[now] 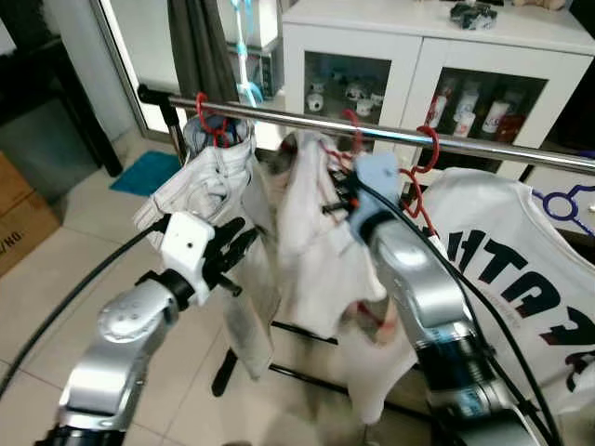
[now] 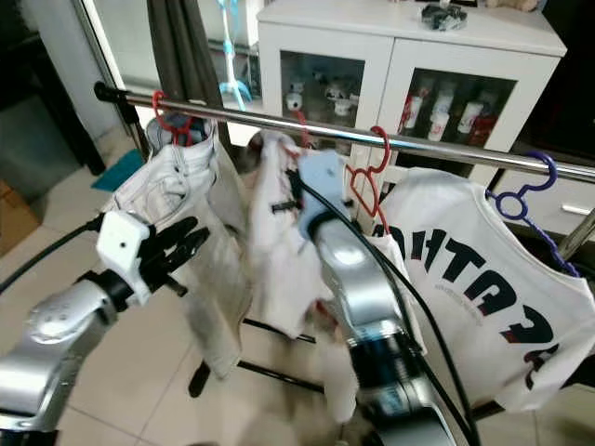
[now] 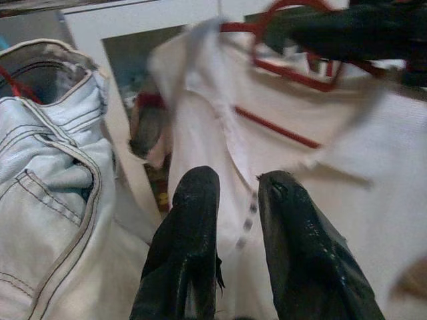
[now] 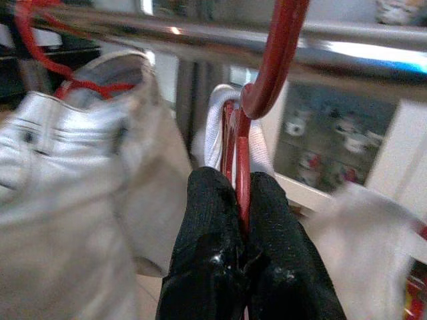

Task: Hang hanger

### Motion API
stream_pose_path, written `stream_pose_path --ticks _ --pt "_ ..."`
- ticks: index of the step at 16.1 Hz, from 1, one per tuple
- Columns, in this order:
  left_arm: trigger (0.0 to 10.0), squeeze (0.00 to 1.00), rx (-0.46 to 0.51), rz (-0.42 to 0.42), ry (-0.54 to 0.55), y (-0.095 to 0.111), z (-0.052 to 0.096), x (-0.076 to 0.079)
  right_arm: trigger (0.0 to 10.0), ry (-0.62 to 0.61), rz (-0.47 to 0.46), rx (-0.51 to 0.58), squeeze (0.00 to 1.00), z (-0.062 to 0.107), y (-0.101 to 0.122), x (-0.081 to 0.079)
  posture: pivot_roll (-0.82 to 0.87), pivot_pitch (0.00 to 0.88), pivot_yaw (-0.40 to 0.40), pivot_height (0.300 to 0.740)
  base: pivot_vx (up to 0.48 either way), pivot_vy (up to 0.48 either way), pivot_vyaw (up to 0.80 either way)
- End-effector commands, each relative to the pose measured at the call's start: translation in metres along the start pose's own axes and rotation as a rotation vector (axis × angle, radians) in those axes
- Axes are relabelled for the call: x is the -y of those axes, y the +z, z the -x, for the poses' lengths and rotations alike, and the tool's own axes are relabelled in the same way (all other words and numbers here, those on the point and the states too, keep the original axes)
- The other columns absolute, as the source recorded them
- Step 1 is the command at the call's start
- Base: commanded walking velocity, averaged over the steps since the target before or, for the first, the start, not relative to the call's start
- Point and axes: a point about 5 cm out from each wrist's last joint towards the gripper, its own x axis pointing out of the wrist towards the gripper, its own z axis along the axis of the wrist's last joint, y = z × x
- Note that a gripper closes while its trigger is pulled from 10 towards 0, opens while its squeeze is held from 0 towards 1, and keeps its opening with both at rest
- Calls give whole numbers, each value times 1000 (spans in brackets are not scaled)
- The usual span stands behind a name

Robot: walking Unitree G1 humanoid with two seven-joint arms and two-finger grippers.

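Tiled floor (image 1: pixel 93 251), a white glass-fronted cabinet (image 1: pixel 418 56) behind, and a chrome garment rail (image 1: pixel 307 121) crossing the scene just ahead of both arms.

The right gripper (image 4: pixel 241 207) is raised to the rail. Its two black fingers are pressed together on the neck of the red hanger (image 4: pixel 270 67), which carries a white shirt (image 1: pixel 311 232). The hook rises directly above the fingertips and curves over the bar; whether it bears fully on the rail or merely crosses it cannot be told.

The left gripper (image 3: pixel 230 220) sits lower, beside the shirt's front, fingers slightly parted and holding nothing. Pale denim (image 3: pixel 47 167) on its own red hanger hangs immediately to its outer side. Beyond the right gripper, a printed white T-shirt (image 1: pixel 521 269) hangs from another hook.

Risks, as judged: release before the hook is seated would drop hanger and shirt to the floor (the cloth's weight pulls downward on the neck). The rail is crowded; the hook could snag a neighbouring hanger, or the fingers could drag the shirt on withdrawal.
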Motion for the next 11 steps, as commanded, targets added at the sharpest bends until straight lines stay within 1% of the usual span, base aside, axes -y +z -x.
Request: stream_pose_path --ticks 1,4,5,6,8,9,10,11 --pt "10000 0 20 -1 -10 5 4 -3 10000 12 -1 24 0 -4 10 -4 74 0 28 740 0 0 0" --pt "10000 0 54 21 -47 12 8 -7 10000 3 -14 -86 0 -19 2 -2 77 0 28 740 0 0 0" --pt "10000 0 49 17 -67 13 9 -7 10000 -4 -46 -148 0 -26 -3 -1 76 0 31 740 0 0 0" --pt "10000 0 50 16 -69 13 10 -7 10000 -14 -45 -166 0 -29 -4 0 76 0 33 740 0 0 0" --pt "10000 0 52 15 -73 14 10 -8 10000 -36 -24 -209 0 -40 -5 1 78 0 38 740 0 0 0" --pt "10000 0 51 14 -76 14 10 -8 10000 -37 -21 -215 0 -42 -5 1 81 0 40 740 0 0 0" --pt "10000 0 49 13 -84 14 10 -8 10000 -54 -14 -228 0 -48 -3 3 83 0 41 740 0 0 0" --pt "10000 0 49 14 -85 14 10 -8 10000 -57 -13 -231 0 -49 -3 3 84 0 41 740 0 0 0"
